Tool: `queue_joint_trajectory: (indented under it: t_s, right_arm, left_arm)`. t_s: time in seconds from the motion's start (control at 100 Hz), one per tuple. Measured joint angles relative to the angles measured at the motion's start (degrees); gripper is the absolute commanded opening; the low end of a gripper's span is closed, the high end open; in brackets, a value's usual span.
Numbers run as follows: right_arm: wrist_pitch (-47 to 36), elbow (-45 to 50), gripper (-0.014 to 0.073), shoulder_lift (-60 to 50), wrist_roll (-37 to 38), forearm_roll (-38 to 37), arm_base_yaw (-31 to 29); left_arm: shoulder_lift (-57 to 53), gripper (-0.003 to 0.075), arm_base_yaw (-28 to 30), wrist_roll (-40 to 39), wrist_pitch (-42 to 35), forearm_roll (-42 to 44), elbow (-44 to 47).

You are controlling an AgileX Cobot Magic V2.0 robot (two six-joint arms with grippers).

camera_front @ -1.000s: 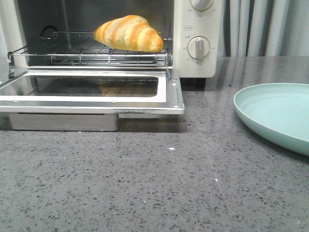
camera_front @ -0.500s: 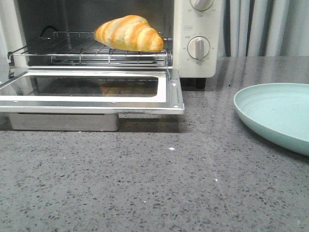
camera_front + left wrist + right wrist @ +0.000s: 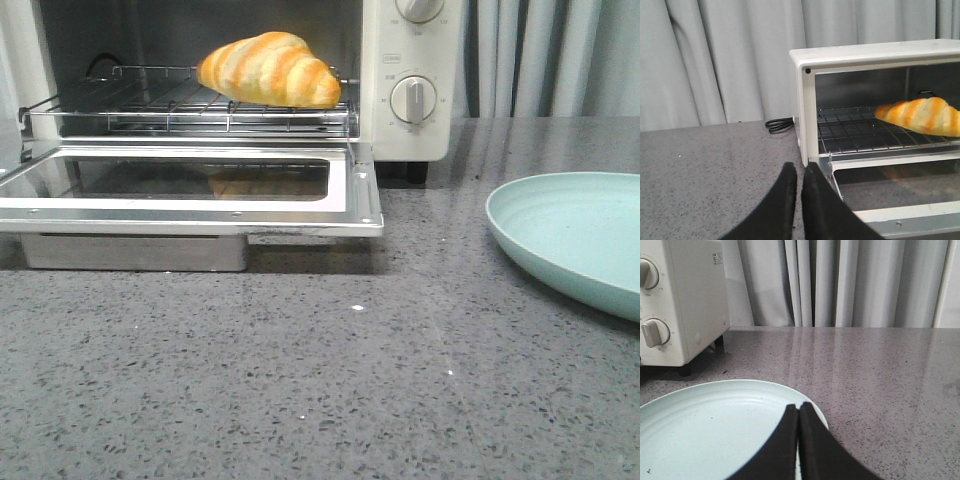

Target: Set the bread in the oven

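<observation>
- Where the wire rack (image 3: pixel 180 105) spans the open oven (image 3: pixel 410 60), the bread (image 3: pixel 268 70) lies on it, toward the knob side.
- The bread is a glossy, crescent-shaped roll, golden-orange with pale yellow stripes and tapered ends.
- Small labels sit by the knobs (image 3: pixel 412 99); their writing is too small to read.
- The left gripper (image 3: pixel 799 172) has its fingers pressed together, holding nothing, well apart from the bread, outside the oven's far corner.
- The right gripper (image 3: pixel 798 412) is likewise closed and empty, above the pale green plate (image 3: pixel 700 430).
</observation>
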Motion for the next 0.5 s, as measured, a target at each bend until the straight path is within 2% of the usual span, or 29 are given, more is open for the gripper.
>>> queue_joint_trajectory:
  t_s: [0.35, 0.5]
  right_arm:
    - [0.0, 0.0, -0.0044, 0.0, 0.0, 0.0, 0.0]
    - [0.0, 0.0, -0.0044, 0.0, 0.0, 0.0, 0.0]
  left_arm:
    - [-2.4, -0.002, 1.2, -4.5, -8.5, 3.9, 15.0]
    - [-2.4, -0.002, 1.2, -4.9, -12.7, 4.1, 17.2]
